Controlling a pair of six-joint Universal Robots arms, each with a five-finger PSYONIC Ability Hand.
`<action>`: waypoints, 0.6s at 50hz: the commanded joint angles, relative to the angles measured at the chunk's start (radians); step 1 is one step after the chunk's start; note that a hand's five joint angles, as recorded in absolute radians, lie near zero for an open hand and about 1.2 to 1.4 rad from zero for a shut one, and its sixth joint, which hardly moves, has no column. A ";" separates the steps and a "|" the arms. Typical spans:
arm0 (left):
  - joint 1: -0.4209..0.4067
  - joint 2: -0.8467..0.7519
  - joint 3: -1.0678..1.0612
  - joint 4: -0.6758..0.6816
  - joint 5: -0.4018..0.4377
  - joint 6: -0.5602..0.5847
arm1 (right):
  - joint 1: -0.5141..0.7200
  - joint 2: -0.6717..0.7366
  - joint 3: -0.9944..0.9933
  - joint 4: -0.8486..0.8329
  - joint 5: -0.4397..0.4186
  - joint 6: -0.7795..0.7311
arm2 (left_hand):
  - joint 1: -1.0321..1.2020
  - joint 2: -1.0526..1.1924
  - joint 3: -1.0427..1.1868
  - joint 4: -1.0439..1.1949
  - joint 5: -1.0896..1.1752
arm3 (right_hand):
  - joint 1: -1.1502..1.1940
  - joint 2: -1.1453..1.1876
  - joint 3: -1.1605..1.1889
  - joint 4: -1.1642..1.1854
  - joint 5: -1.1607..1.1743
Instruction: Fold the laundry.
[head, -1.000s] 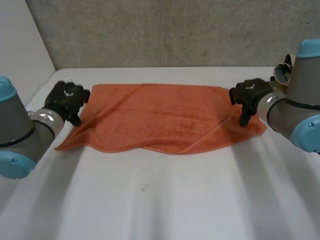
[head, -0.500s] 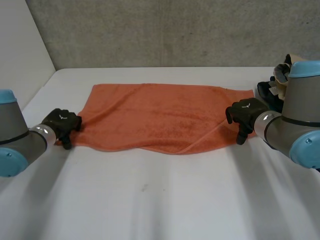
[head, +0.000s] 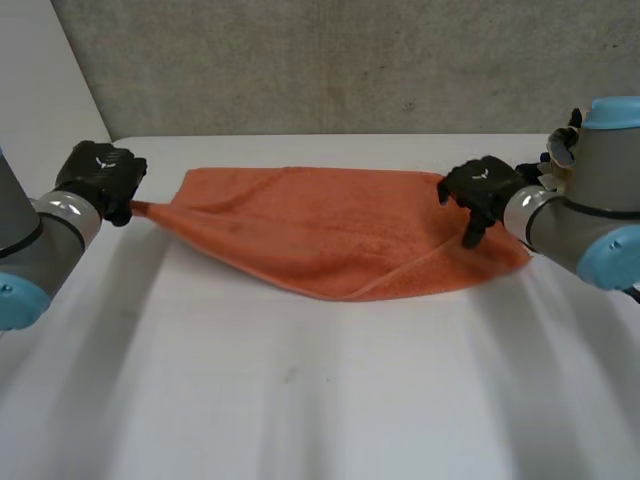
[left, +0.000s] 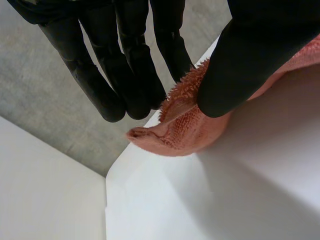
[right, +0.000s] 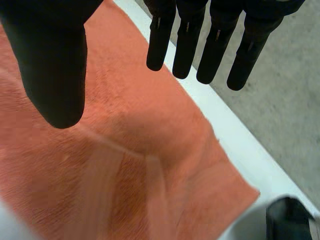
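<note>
**Item 1. Towel (head: 330, 235), orange terry. Count: one.**
Lies on the far half of the white bench (head: 320, 400), long side across. Its left corner is raised and drawn out to a point, so the near edge runs slantwise from there to the middle. The right end lies flat, with a shallow crease across it.

**Item 2. Left hand (head: 98, 178). Count: one.**
Closed on the towel's left corner, which is pinched between thumb and fingers (left: 135, 75); the corner's tip pokes out just past them. Judged purpose: to hold the corner clear of the bench so it can be carried over for the first fold.

**Item 3. Right hand (head: 478, 188). Count: one.**
Open and holding nothing, fingers straight and thumb spread, over the towel's right end. It does not touch the cloth. Judged purpose: placed to take the matching right corner, a grasp not yet made.

**Item 4. Dark object (right: 287, 215). Count: one.**
Sits just beyond the towel's right corner; its kind is not discernible.

**Status.** The fold is not yet made, and the towel is a single layer.
</note>
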 joint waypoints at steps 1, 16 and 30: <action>-0.014 0.018 -0.029 0.000 0.004 -0.003 | -0.011 0.227 -0.339 0.133 -0.084 -0.028 | 0.231 0.202 0.208 0.202 0.241 | 0.010 0.030 0.029 0.033 0.063; -0.021 0.037 -0.003 -0.002 -0.003 -0.046 | -0.049 0.362 -0.464 0.201 -0.093 -0.151 | 0.231 0.202 0.208 0.202 0.241 | 0.054 0.074 0.073 0.078 0.107; -0.013 0.031 0.004 -0.002 -0.003 -0.048 | -0.078 0.362 -0.411 0.186 -0.087 -0.151 | 0.231 0.202 0.208 0.202 0.241 | 0.337 0.357 0.357 0.361 0.391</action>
